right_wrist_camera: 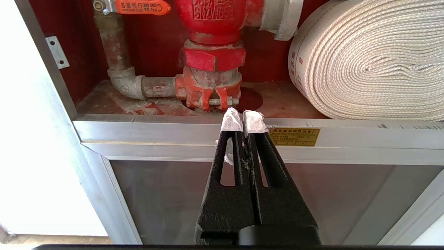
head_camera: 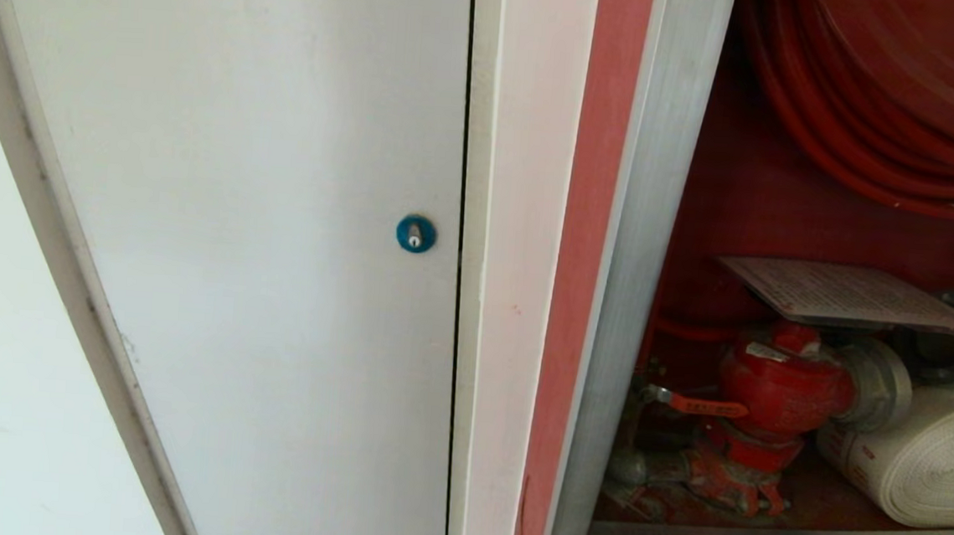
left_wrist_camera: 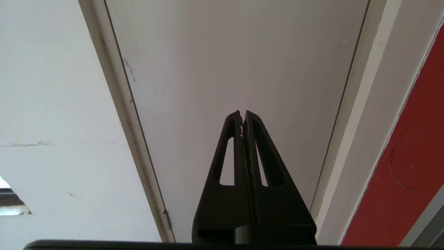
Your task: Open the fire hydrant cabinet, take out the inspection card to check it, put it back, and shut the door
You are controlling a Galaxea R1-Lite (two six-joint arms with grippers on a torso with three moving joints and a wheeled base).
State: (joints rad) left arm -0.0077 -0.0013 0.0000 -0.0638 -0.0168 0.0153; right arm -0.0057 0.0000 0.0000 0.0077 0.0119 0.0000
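Red cabinet interior exposed, card resting on the valve

Red-lined fire hydrant cabinet (head_camera: 656,230) shows its inside. Well above the right hand (right_wrist_camera: 242,118), whose fingers are pressed together empty, the inspection card (head_camera: 849,295) lies flat atop the red valve (head_camera: 780,381). Left hand (left_wrist_camera: 242,114), also pressed together, faces a white door (left_wrist_camera: 236,62).

Hose reel (head_camera: 891,103) cut off by picture edge; inspection card (head_camera: 849,295) print seemingly too fine to read.
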